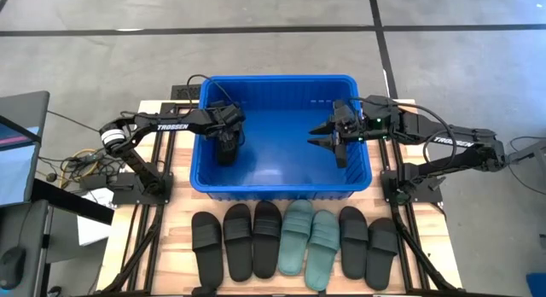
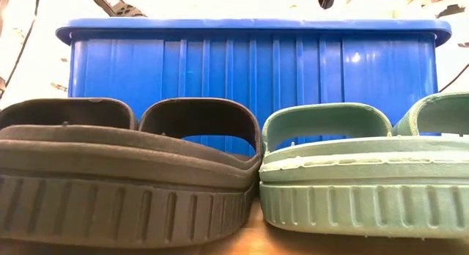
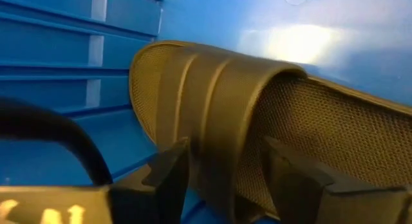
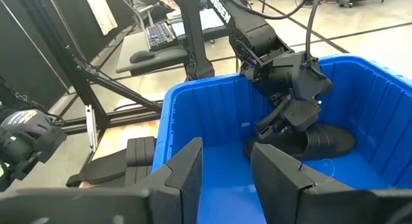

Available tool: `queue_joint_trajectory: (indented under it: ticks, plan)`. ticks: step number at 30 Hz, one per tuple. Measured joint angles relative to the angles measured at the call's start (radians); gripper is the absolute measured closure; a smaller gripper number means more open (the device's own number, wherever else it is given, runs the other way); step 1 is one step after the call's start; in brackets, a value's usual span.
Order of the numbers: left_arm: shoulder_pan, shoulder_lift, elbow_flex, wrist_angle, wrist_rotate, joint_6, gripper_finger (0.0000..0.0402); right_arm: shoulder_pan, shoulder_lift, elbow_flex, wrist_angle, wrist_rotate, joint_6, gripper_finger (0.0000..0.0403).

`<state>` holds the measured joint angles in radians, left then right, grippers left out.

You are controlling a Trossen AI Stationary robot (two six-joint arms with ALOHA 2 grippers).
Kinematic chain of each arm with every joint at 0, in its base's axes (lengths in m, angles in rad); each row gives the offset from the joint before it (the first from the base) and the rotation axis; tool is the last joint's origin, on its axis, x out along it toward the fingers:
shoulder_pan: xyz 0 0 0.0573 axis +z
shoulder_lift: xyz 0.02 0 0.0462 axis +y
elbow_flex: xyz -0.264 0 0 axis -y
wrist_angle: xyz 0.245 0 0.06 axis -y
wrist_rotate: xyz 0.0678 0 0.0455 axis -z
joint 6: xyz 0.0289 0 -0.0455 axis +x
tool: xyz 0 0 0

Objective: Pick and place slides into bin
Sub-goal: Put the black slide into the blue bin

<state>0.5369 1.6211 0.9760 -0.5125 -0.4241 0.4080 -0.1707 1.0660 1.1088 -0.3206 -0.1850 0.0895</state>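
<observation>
The blue bin (image 1: 281,182) stands mid-table. My left gripper (image 1: 226,146) is down inside the bin's left part, opening around a black slide (image 4: 325,142) that lies there; the slide fills the left wrist view (image 3: 219,102). My right gripper (image 1: 327,139) hangs open and empty above the bin's right part, apart from that slide. Several more slides lie side by side, soles down, on the table before the bin: three black (image 1: 237,239), two teal-green (image 1: 310,239), then two black (image 1: 367,241). In the low view a black slide (image 2: 124,182) and a teal slide (image 2: 359,174) hide the table in front of the bin (image 2: 249,72). My left gripper has the black slide's wide strap (image 3: 222,153) between its two fingers, one finger (image 3: 168,179) outside the strap and the other (image 3: 296,185) on the side of the foot opening. The fingers come from above, slanting down. The slide lies on the bin's floor (image 4: 335,150).
The bin's tall ribbed walls and rolled rim (image 1: 281,78) enclose my left gripper. Wooden table slats show around the row of slides (image 1: 175,237). Dark arm frames stand at both table sides, with a monitor and cables off the left side (image 1: 26,152).
</observation>
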Motion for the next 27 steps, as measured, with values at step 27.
queue_joint_trajectory:
  ticks: [27]
  plan:
    - [-0.063,0.000,0.346,-0.456,0.111,-0.044,0.0221,0.000,0.000,0.000,-0.023,0.000,-0.001,0.0283]
